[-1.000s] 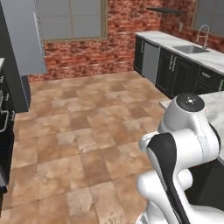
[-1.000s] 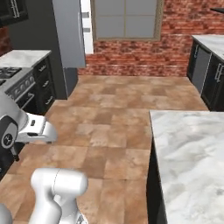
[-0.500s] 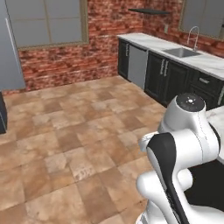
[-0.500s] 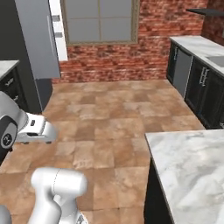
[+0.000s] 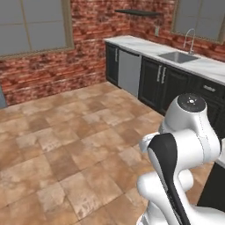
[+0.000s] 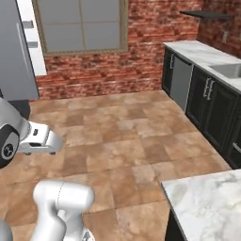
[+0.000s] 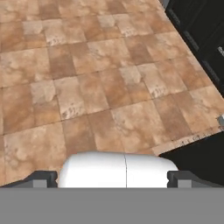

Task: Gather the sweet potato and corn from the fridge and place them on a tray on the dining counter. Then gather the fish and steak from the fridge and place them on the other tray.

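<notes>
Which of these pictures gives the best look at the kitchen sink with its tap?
The left base view: the sink is sunk in the pale worktop along the brick wall, with its curved tap standing behind it. In the right base view a corner of the sink shows at the right edge. The hand view looks down at floor tiles.

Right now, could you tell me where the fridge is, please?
The fridge stands at the far left of the right base view, left of the window in the brick wall.
</notes>
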### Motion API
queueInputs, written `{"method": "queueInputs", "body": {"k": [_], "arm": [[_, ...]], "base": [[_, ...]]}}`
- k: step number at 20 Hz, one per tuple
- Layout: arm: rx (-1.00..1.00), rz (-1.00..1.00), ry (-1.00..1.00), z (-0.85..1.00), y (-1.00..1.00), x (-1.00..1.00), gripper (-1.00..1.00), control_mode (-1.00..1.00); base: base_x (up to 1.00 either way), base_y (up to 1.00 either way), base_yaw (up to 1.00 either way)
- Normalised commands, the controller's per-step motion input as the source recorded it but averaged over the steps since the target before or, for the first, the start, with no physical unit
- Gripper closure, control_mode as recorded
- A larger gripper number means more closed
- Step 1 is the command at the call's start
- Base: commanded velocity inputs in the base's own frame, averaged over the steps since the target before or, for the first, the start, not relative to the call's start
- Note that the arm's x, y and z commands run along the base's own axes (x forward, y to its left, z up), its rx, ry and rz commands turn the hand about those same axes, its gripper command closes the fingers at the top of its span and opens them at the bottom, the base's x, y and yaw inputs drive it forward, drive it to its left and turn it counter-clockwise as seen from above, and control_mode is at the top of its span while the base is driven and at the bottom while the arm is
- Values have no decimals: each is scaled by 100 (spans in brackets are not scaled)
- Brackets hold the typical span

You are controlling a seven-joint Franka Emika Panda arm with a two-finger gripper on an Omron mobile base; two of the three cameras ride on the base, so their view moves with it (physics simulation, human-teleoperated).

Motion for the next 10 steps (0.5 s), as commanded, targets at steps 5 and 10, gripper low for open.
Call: {"method": "queueInputs", "body": {"k": [5,10], "arm": [[0,0,0,0,0,0,-100,100],[0,0,0,0,0,0,-100,100]], "base": [[100,34,-21],[100,32,-16]]}}
